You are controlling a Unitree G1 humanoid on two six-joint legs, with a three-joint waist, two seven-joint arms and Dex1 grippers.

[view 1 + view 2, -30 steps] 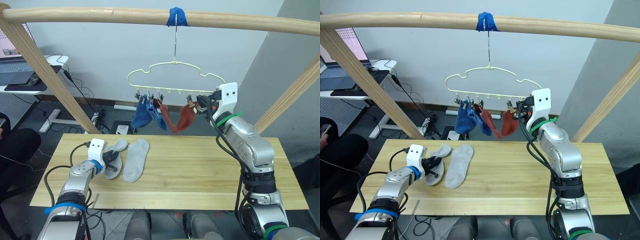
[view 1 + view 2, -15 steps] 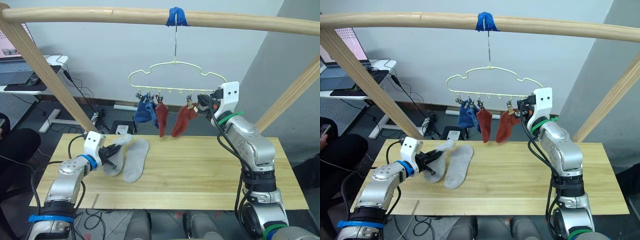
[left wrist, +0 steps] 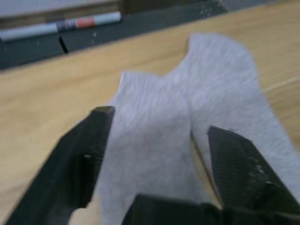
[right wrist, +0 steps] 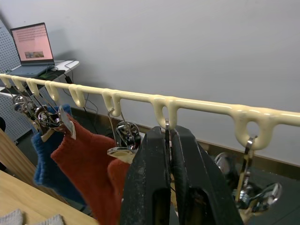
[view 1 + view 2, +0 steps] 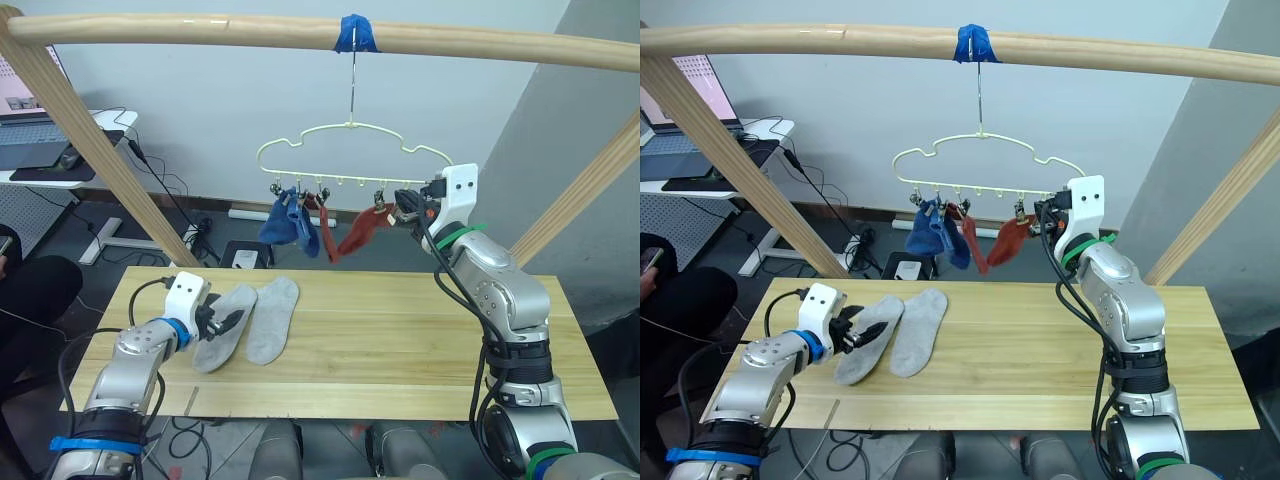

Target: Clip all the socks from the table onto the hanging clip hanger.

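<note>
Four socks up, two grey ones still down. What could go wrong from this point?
The left gripper sits open over one grey sock overlapping the other grey sock, so it may snag both. The right gripper is shut on a clip of the clip hanger; the hung socks could swing if it pulls.

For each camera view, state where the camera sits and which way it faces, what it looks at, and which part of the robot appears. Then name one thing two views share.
Left eye and right eye views: on the head, facing forward and down at the table, the clip hanger and both arms.
Left wrist view: on the left wrist, facing along the open left gripper at two grey socks.
Right wrist view: on the right wrist, facing along the shut right gripper at the hanger's clips and a red sock.
Shared: the head and right wrist views both show the clip hanger.
</note>
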